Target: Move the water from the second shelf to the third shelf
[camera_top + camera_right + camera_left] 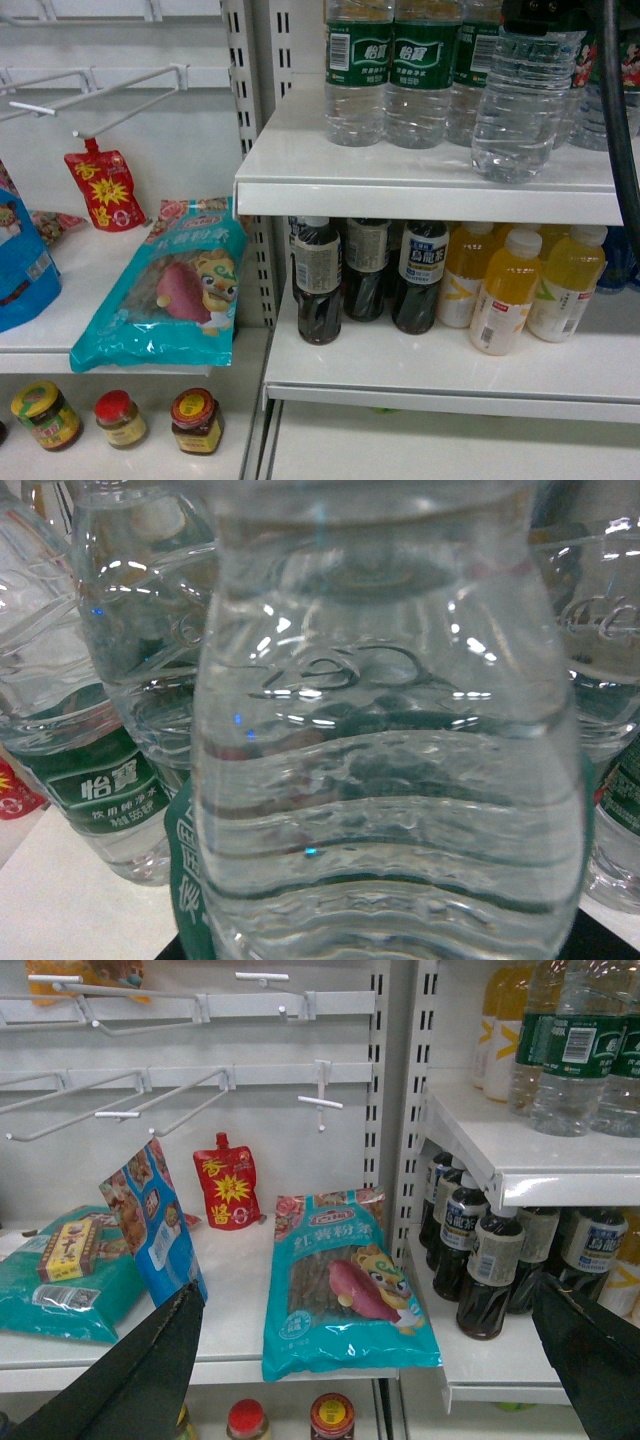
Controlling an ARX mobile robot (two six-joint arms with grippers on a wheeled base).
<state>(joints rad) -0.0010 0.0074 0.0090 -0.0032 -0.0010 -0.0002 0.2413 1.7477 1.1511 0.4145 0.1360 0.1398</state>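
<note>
Left bay, head view: a teal snack bag lies flat and overhangs its shelf edge, a red spout pouch stands behind it under bare wire hooks, and three jars sit on the level below. None of these lies in the path of the task.

Left gripper, left wrist view: two dark fingers stand spread wide apart with nothing between them, facing the left bay; the arm appears to be parked clear of the work.

Right bay, upper shelf: a row of green-labelled water bottles stands at the rear. The water, one bottle from this stock, is at the front of the shelf near its edge, its top meeting the right gripper at the upper frame border. In the right wrist view the bottle fills the frame, consistent with a grasp from the front, though only the fingertips are shown, so whether they are closed on it cannot be told.

Right bay, lower shelf: dark oolong tea bottles at left and yellow drink bottles at right crowd the front. Any free standing room cannot be judged from here, and the upper shelf's lip must be cleared first.
</note>
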